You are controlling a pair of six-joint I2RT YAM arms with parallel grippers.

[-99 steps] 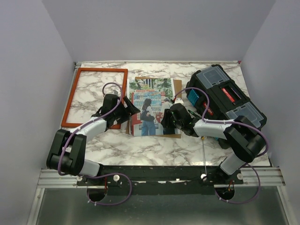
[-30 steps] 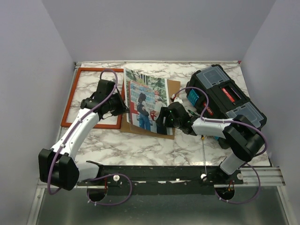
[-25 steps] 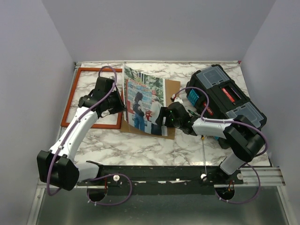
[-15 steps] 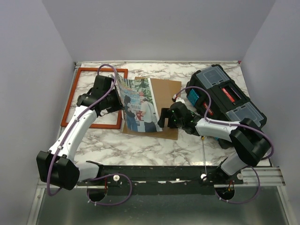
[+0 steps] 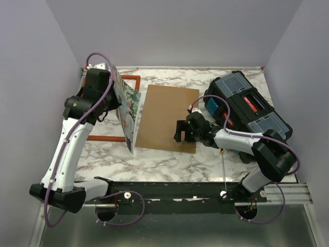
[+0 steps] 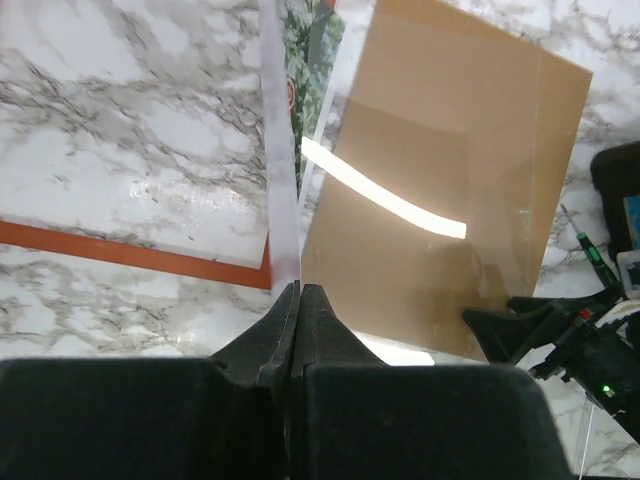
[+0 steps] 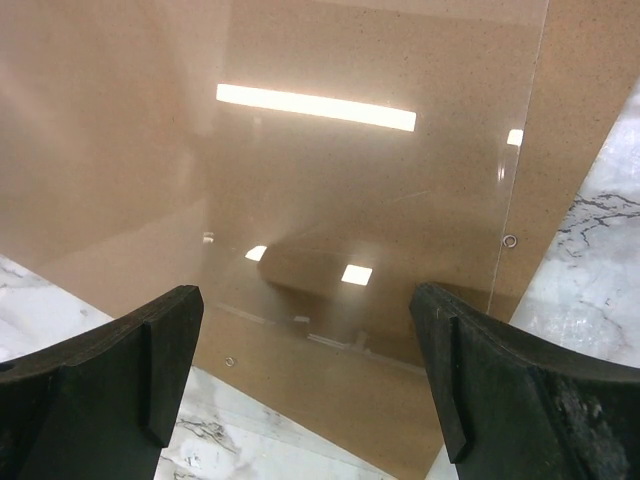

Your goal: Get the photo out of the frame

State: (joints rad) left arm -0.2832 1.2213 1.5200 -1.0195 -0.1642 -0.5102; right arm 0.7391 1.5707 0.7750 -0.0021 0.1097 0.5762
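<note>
The left pincer (image 6: 298,296) is clamped on the white border of the photo (image 5: 127,110), which hangs nearly on edge above the desk (image 5: 154,159), long axis running near-to-far. The frame (image 5: 106,138) lies flat just to its left, and the brown board (image 5: 167,116) (a clear sheet glints on it) to its right. The right pincer (image 5: 179,130) stands spread wide and empty over the board's near right edge, so laying the photo down probably falls to the left arm.

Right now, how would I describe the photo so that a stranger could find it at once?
On the marble table, look between the orange-red frame at the left and the flat brown board in the middle. The photo is the thin colourful sheet raised on edge there, pinched in the jaws of the left arm; everything near it lies flat.
</note>
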